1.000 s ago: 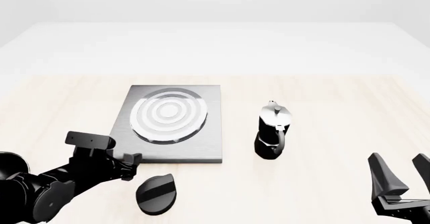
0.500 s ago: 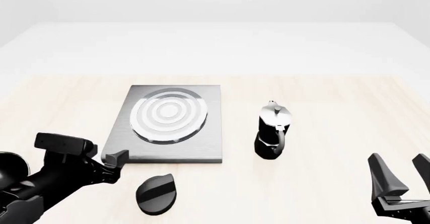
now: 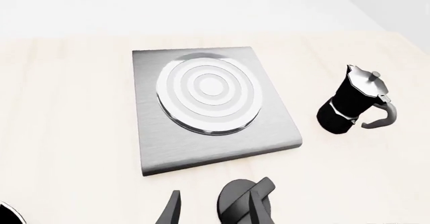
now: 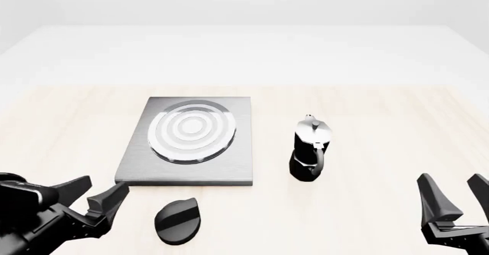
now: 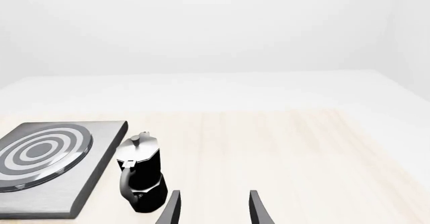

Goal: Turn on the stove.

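Pale wood table (image 4: 367, 112) is sitting under a blank white backdrop, with the stove (image 4: 233, 166) lying ahead of the left gripper (image 4: 95, 195), whose jaws are gaping empty. The knob (image 4: 180, 220) is resting just beside those fingertips, so I'm thinking a sloppy approach is risking a shove instead of a twist.

We see a bare simulated test scene, not a real kitchen: a pale wood-grain table (image 4: 382, 106) against blank white walls. Kitchen props sit on it, a stove (image 4: 187, 140) slab at our 11 o'clock and a moka pot (image 4: 310, 149) at 1 o'clock.
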You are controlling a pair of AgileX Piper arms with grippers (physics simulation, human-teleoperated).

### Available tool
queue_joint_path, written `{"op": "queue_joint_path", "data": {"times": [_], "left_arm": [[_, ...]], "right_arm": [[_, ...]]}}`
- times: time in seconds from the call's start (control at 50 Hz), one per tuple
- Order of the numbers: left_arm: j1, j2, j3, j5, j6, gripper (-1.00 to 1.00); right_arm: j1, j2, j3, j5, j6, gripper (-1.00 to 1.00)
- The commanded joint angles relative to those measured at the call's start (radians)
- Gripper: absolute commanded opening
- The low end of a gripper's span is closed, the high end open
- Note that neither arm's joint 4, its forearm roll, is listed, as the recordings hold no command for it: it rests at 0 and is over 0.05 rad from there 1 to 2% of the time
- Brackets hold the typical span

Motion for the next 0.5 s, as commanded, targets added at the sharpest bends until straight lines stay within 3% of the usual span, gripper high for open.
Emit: {"op": "queue_joint_path", "data": {"times": [0.02,0.2,0.5], "left_arm": [[-0.001,-0.261,0.026,0.155,-0.083,1.00],[-0.031,-0.534,0.000,0.367,-0.095,1.00],[-0.025,-0.548,-0.010,0.357,-0.001,1.00]], "right_arm": [[0.001,0.000,0.000,0.000,-0.001,1.00],[0.003,-0.034,0.000,0.024,0.003,1.00],[0.007,-0.060,0.000,0.044,0.000,1.00]]}}
